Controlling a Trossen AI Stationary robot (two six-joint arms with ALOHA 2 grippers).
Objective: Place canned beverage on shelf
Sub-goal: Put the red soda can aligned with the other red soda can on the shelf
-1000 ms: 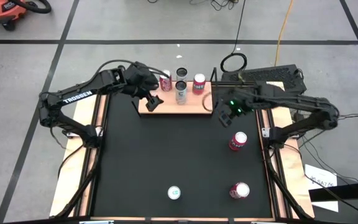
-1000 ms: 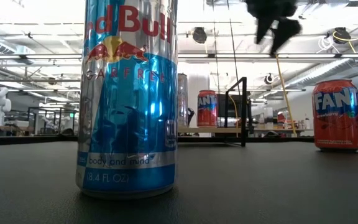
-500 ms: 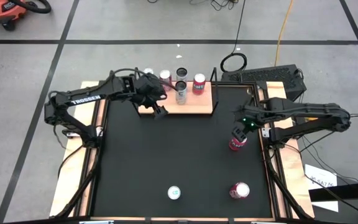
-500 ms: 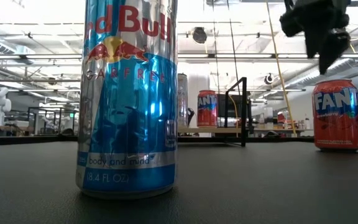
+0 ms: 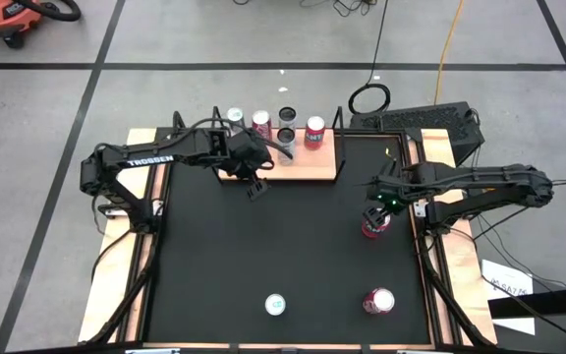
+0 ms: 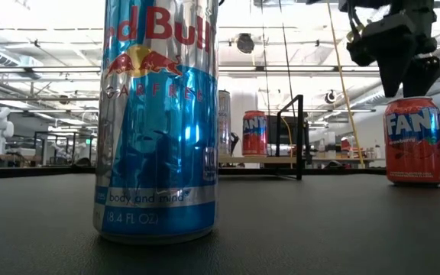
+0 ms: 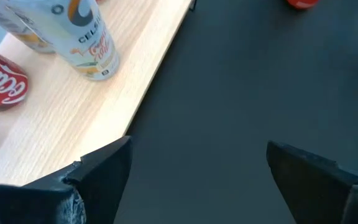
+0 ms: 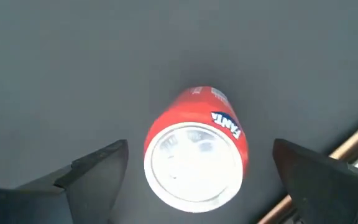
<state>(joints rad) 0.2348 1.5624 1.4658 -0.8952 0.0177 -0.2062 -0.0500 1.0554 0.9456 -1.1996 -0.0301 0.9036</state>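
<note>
A red Fanta can (image 5: 374, 226) stands upright on the black table near its right edge. My right gripper (image 5: 377, 203) hangs open just above it, pointing down, with one finger on either side of the can's top (image 8: 194, 163) and touching nothing. In the low view the gripper (image 6: 405, 76) is a little above the can (image 6: 413, 141). The light-wood shelf (image 5: 303, 165) lies at the table's far edge and bears several upright cans, among them a Celsius can (image 7: 89, 37). My left gripper (image 5: 256, 184) is open over the table just in front of the shelf's near edge (image 7: 135, 112).
A Red Bull can (image 5: 276, 305) stands near the table's front edge, close before the low camera (image 6: 157, 114). Another red can (image 5: 379, 300) stands at the front right. A black wire bracket (image 5: 340, 147) rises at the shelf's right end. Bare tabletop lies mid-table.
My right gripper has left the shelf's right end, gone toward the table's near right and sunk until it hangs over the Fanta can, rolling as it went. My left gripper has drawn back off the shelf toward the near edge and a little down. No can has moved.
</note>
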